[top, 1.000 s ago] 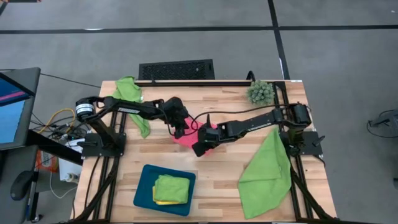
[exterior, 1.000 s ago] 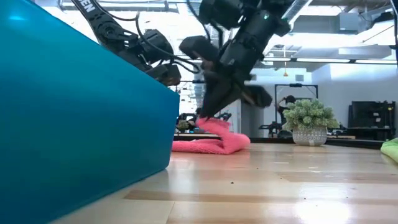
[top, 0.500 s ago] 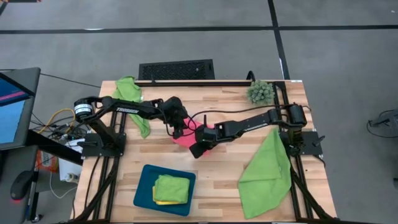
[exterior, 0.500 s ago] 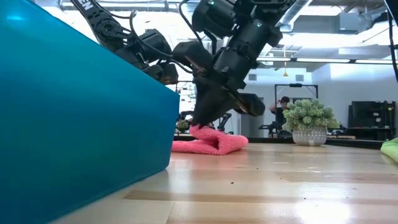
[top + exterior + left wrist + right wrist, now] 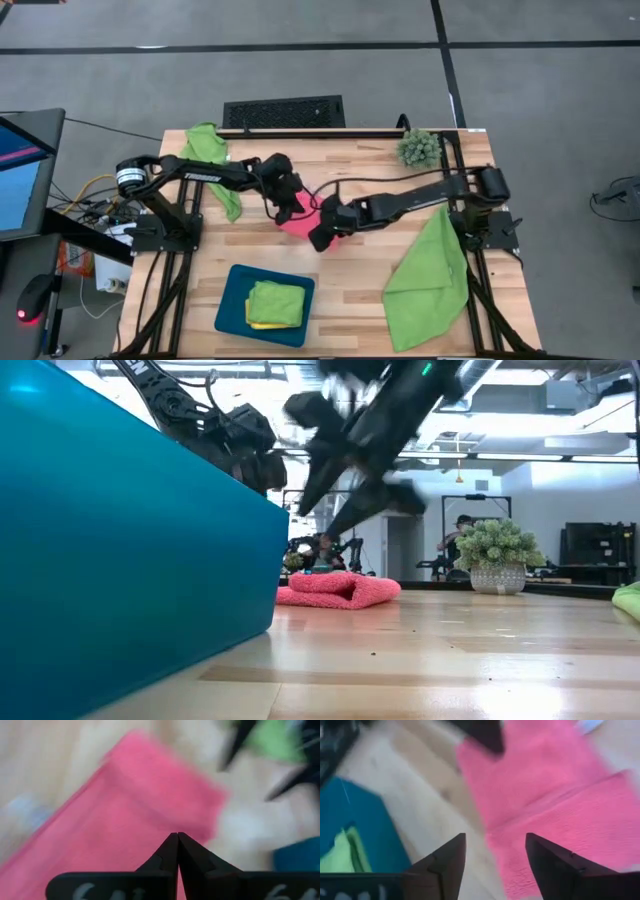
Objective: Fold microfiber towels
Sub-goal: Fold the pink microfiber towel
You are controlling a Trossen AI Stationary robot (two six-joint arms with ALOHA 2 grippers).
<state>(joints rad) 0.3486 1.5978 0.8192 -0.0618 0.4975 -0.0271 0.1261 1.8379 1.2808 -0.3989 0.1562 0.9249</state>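
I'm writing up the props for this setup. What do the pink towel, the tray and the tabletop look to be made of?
Pink towel: soft, matte, fuzzy cloth, probably microfiber; it lies in a plump, rounded fold. Tray: likely plastic, with a smooth, even teal wall. Tabletop: light wood in joined strips, with a sheen in the low view, so probably sealed.

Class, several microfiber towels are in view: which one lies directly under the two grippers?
The pink towel, folded mid-table. The green towels lie apart: one at the far left corner, one near the right edge, one in the tray.
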